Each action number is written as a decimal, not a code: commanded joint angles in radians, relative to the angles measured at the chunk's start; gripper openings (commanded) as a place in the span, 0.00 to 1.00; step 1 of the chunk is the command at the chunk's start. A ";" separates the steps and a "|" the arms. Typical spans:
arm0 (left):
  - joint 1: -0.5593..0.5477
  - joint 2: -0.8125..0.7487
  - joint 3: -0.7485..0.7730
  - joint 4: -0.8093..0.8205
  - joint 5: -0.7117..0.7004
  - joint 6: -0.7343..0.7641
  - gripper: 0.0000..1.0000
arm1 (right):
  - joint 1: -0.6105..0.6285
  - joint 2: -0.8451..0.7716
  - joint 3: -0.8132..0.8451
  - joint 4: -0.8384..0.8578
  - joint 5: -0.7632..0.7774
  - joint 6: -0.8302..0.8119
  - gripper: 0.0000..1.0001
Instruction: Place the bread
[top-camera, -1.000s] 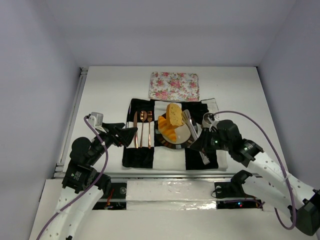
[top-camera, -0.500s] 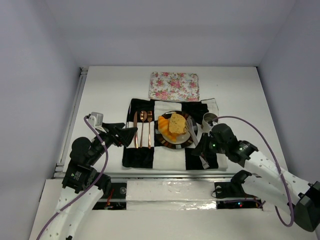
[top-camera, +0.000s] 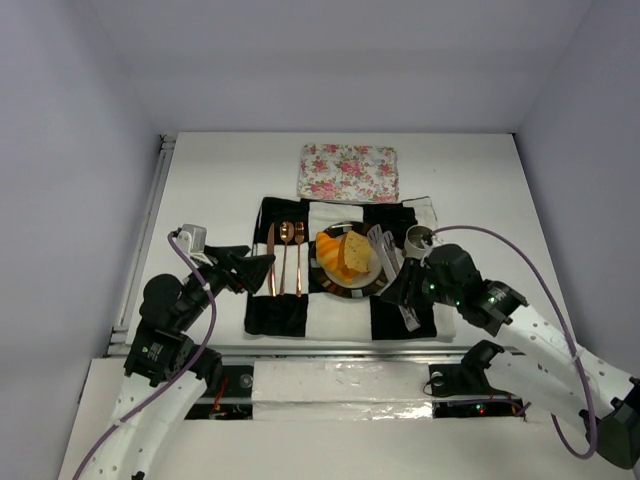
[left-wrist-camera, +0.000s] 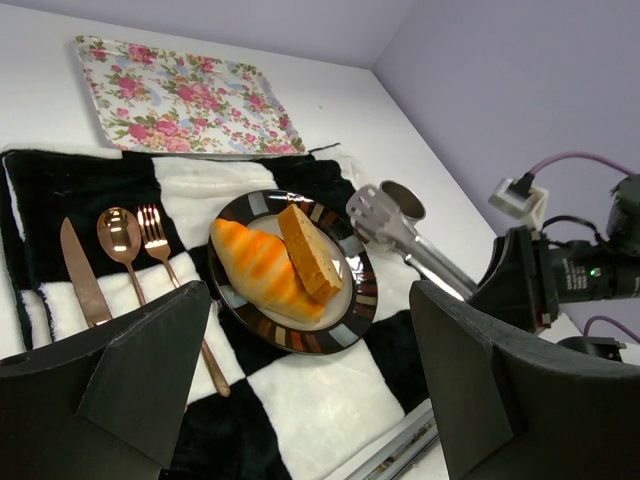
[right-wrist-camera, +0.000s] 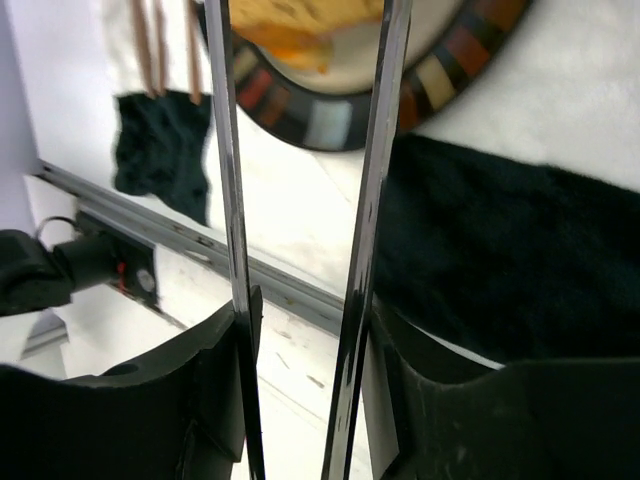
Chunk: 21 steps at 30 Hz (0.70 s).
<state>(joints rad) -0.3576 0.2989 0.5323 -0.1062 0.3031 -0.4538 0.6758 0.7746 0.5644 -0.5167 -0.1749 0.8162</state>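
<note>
tongs (left-wrist-camera: 400, 238) pinched in your right gripper (top-camera: 400, 286) now sit clear of the plate (left-wrist-camera: 305, 340); slice (left-wrist-camera: 308, 252) lies released against croissant (left-wrist-camera: 258, 265), so bread looks placed; left gripper (top-camera: 258, 266) spread, idle.

Golden ridged croissant (left-wrist-camera: 262, 268), brown-crusted bread slice (left-wrist-camera: 308, 252) on edge beside it, both on plate (left-wrist-camera: 300, 340).

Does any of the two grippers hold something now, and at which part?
The right gripper holds tongs across both arms, well behind the heads, toward the handle end. The left gripper is open and empty.
</note>
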 joint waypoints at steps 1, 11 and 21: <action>0.005 -0.006 -0.003 0.048 0.004 -0.003 0.79 | 0.008 -0.006 0.100 0.020 0.051 -0.018 0.46; 0.005 -0.015 -0.003 0.049 0.014 0.000 0.79 | -0.212 0.254 0.400 0.035 0.233 -0.212 0.36; 0.005 -0.058 -0.006 0.054 0.030 0.000 0.79 | -0.689 0.703 0.664 0.090 0.100 -0.295 0.34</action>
<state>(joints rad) -0.3576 0.2581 0.5323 -0.1017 0.3138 -0.4538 0.0673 1.3758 1.1591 -0.4618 -0.0326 0.5594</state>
